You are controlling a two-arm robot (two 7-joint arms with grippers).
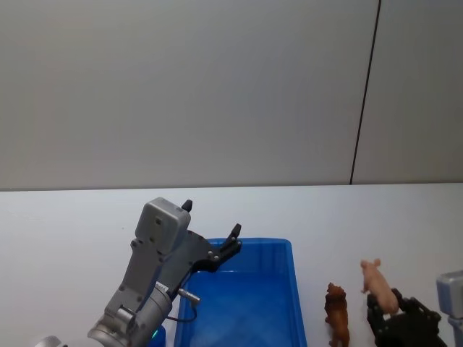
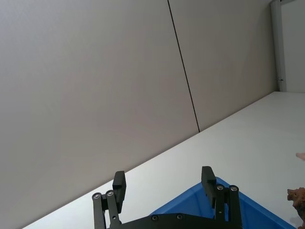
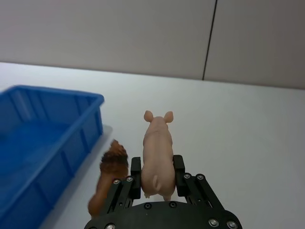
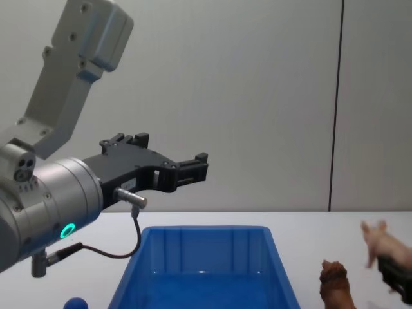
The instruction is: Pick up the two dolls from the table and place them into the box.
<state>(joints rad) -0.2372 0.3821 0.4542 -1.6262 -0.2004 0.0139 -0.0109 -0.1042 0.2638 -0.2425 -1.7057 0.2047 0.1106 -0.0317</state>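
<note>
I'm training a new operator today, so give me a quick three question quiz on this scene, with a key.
1. True or false: the brown doll lies inside the blue box.
2. Which gripper holds the pink pig doll? A) left gripper B) right gripper
3. Fill in: the left gripper, above the box, is ___ (open or shut).
Key: 1 false, it stands on the table; 2 B; 3 open.

glossy plastic box (ribbed walls), matt table
</note>
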